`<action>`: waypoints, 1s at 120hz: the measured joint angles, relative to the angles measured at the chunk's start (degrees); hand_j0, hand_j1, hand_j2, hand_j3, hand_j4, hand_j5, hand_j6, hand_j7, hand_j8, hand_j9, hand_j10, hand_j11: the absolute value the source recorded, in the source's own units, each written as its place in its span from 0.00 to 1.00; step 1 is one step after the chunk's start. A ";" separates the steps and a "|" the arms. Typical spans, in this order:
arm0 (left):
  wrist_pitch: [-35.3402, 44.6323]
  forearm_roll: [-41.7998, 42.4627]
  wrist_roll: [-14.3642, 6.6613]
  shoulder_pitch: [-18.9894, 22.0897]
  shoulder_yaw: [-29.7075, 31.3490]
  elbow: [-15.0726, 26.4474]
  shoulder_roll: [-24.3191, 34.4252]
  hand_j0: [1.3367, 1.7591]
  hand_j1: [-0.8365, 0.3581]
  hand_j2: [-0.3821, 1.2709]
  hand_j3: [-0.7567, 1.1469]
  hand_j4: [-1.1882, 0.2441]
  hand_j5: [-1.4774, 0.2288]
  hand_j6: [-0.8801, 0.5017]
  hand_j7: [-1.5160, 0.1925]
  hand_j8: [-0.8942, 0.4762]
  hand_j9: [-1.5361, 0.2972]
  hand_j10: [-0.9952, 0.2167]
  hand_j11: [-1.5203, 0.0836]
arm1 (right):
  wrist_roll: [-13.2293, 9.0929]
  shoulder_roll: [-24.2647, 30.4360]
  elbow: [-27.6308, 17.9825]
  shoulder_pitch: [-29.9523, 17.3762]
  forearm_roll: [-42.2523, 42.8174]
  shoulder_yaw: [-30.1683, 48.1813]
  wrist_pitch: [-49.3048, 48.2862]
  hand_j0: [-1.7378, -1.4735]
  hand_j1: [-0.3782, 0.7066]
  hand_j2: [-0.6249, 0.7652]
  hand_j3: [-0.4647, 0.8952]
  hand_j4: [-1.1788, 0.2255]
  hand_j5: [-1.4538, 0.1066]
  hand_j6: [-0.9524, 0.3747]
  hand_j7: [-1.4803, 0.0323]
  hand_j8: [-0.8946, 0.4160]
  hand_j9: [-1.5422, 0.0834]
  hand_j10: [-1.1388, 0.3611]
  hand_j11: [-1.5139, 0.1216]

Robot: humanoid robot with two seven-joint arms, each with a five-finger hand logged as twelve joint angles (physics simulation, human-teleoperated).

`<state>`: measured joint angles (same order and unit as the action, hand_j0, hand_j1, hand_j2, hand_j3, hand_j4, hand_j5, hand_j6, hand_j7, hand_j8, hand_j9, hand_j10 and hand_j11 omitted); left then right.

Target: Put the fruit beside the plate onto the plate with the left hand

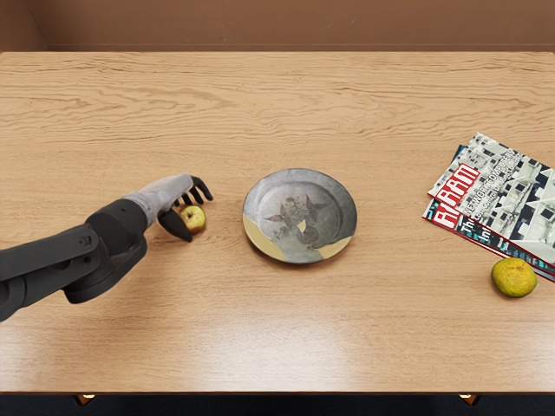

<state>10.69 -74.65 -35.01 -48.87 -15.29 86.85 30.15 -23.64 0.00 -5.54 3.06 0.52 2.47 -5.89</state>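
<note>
Wooden table (286, 338) carries everything here, and the task's fruit, a small yellow-red apple (195, 219), sits on it just to the left of the plate (255, 196), near but not touching. The left hand (172, 198) is still open around the apple: the fingers (201, 185) arch over its top and far side, and the dark thumb (177, 226) comes in on the near-left side.

The main risk, as I judge it, is a weak hold. The apple is small and round, and the thumb seems to meet it low and off-centre, so a lift could squeeze it out and send it rolling across the smooth wood. A second risk is at the plate. Its rim is raised (the dish looks shallow), so a low carry could knock the apple against the edge, and a drop from height could bounce the fruit over the far side. A third is confusion. A greenish-yellow citrus fruit (513, 277) lies well away to the right, beside the magazines (499, 186), but it is not the fruit next to the plate.

Hard to make out: the fingertips blend into shadow, so real contact with the apple's skin cannot be confirmed. The palm hides the apple's far-left side. The magazines are cut off by the right edge, and the right arm is out of view.
</note>
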 joint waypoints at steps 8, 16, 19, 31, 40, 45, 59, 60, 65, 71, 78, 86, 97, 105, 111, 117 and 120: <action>-0.02 0.03 0.01 0.02 0.00 -0.01 0.08 0.76 0.54 0.30 0.40 0.51 0.51 0.30 0.54 0.32 0.51 0.44 0.57 | 0.00 0.00 0.00 0.05 0.00 0.00 0.00 0.30 0.03 0.45 0.34 0.84 0.93 0.72 0.98 0.68 0.95 0.76 0.93; -0.42 0.05 0.01 0.01 0.00 -0.01 0.09 0.76 0.53 0.30 0.40 0.50 0.50 0.29 0.52 0.30 0.50 0.43 0.56 | 0.00 0.00 0.00 0.07 0.00 0.00 0.00 0.30 0.03 0.45 0.34 0.84 0.93 0.72 0.98 0.68 0.95 0.76 0.93; -0.59 0.05 0.00 0.00 0.00 -0.01 0.01 0.76 0.52 0.30 0.40 0.49 0.50 0.29 0.52 0.30 0.49 0.42 0.55 | 0.00 0.00 0.00 0.08 0.00 0.00 0.00 0.30 0.03 0.45 0.34 0.84 0.93 0.72 0.98 0.68 0.95 0.76 0.93; -1.01 0.10 0.00 0.09 0.00 -0.01 -0.01 0.76 0.50 0.29 0.40 0.48 0.48 0.27 0.50 0.28 0.48 0.40 0.54 | 0.00 0.00 0.00 0.18 0.00 0.00 0.00 0.30 0.03 0.45 0.34 0.84 0.93 0.72 0.98 0.68 0.95 0.76 0.93; -1.17 0.14 0.01 0.00 -0.01 -0.01 0.00 0.76 0.49 0.30 0.40 0.47 0.46 0.27 0.49 0.27 0.47 0.39 0.52 | 0.00 0.00 0.00 0.23 0.00 0.00 0.00 0.30 0.03 0.45 0.34 0.84 0.93 0.72 0.98 0.68 0.95 0.76 0.93; -1.42 0.14 -0.01 -0.04 -0.02 -0.02 -0.11 0.76 0.49 0.30 0.40 0.46 0.46 0.28 0.48 0.28 0.46 0.38 0.51 | 0.00 0.00 0.00 0.25 0.00 0.00 0.00 0.30 0.03 0.45 0.34 0.84 0.93 0.72 0.98 0.68 0.95 0.76 0.93; -2.23 0.02 -0.01 -0.09 -0.09 -0.01 -0.35 0.75 0.48 0.29 0.40 0.43 0.43 0.29 0.45 0.31 0.43 0.35 0.48 | 0.00 0.00 0.00 0.27 0.00 0.00 0.00 0.30 0.03 0.45 0.34 0.84 0.93 0.72 0.98 0.68 0.95 0.76 0.93; -2.26 0.02 -0.01 -0.09 -0.09 -0.01 -0.35 0.75 0.48 0.29 0.40 0.43 0.43 0.29 0.45 0.31 0.43 0.35 0.48 | 0.00 0.00 0.00 0.27 0.00 0.00 0.00 0.30 0.03 0.45 0.34 0.84 0.93 0.72 0.98 0.68 0.95 0.76 0.93; -2.40 0.01 -0.01 -0.09 -0.10 -0.01 -0.31 0.75 0.48 0.29 0.40 0.42 0.43 0.30 0.44 0.31 0.42 0.34 0.47 | 0.00 0.00 0.00 0.27 0.00 0.00 0.00 0.30 0.03 0.45 0.34 0.84 0.93 0.72 0.98 0.68 0.95 0.76 0.93; -2.50 0.02 0.01 -0.09 -0.11 0.01 -0.23 0.75 0.48 0.29 0.40 0.41 0.42 0.30 0.43 0.32 0.41 0.34 0.45 | 0.00 0.00 0.00 0.28 0.00 0.00 0.00 0.30 0.03 0.45 0.34 0.84 0.93 0.72 0.98 0.68 0.95 0.76 0.93; -2.59 0.06 0.01 -0.08 -0.11 0.03 -0.18 0.75 0.48 0.30 0.39 0.40 0.41 0.31 0.42 0.32 0.40 0.33 0.44 | 0.00 0.00 0.00 0.28 0.00 0.00 0.00 0.30 0.03 0.45 0.34 0.84 0.93 0.72 0.98 0.68 0.95 0.76 0.93; -2.90 0.59 0.01 -0.23 -0.13 0.01 -0.04 0.74 0.46 0.32 0.38 0.39 0.39 0.32 0.41 0.33 0.38 0.31 0.43 | 0.00 0.00 0.00 0.31 0.00 0.00 0.00 0.30 0.03 0.45 0.34 0.84 0.93 0.72 0.98 0.68 0.95 0.76 0.93; -3.43 1.15 0.01 -0.35 -0.18 0.01 0.04 0.76 0.43 0.35 0.37 0.37 0.38 0.34 0.39 0.36 0.36 0.29 0.41 | 0.00 0.00 0.00 0.34 0.00 0.00 0.00 0.30 0.03 0.45 0.34 0.84 0.93 0.72 0.98 0.68 0.95 0.76 0.93; -3.93 1.33 -0.01 -0.43 -0.21 0.01 0.06 0.76 0.42 0.34 0.39 0.35 0.36 0.37 0.37 0.38 0.35 0.27 0.39 | 0.00 0.00 0.00 0.40 0.00 0.00 0.00 0.30 0.03 0.45 0.34 0.84 0.93 0.72 0.98 0.68 0.95 0.76 0.93; -4.19 1.37 -0.03 -0.44 -0.22 0.02 0.00 0.78 0.42 0.32 0.41 0.34 0.35 0.38 0.37 0.39 0.34 0.26 0.38 | 0.00 0.00 0.00 0.42 0.00 0.00 0.00 0.30 0.03 0.45 0.34 0.84 0.93 0.72 0.98 0.68 0.95 0.76 0.93; -4.34 1.36 -0.05 -0.44 -0.25 0.01 0.00 0.77 0.42 0.31 0.42 0.34 0.35 0.38 0.36 0.40 0.33 0.25 0.37 | 0.00 0.00 0.00 0.43 0.00 0.00 0.00 0.30 0.03 0.45 0.34 0.84 0.93 0.72 0.98 0.68 0.95 0.76 0.93; -4.38 1.36 -0.05 -0.44 -0.26 0.01 0.00 0.77 0.42 0.30 0.42 0.34 0.35 0.39 0.36 0.40 0.33 0.25 0.36 | 0.00 0.00 0.00 0.44 0.00 0.00 0.00 0.30 0.03 0.45 0.34 0.84 0.93 0.72 0.98 0.68 0.95 0.76 0.93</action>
<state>6.30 -73.29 -35.06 -49.31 -15.55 86.86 30.15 -23.64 0.00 -5.54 3.50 0.52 2.47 -5.89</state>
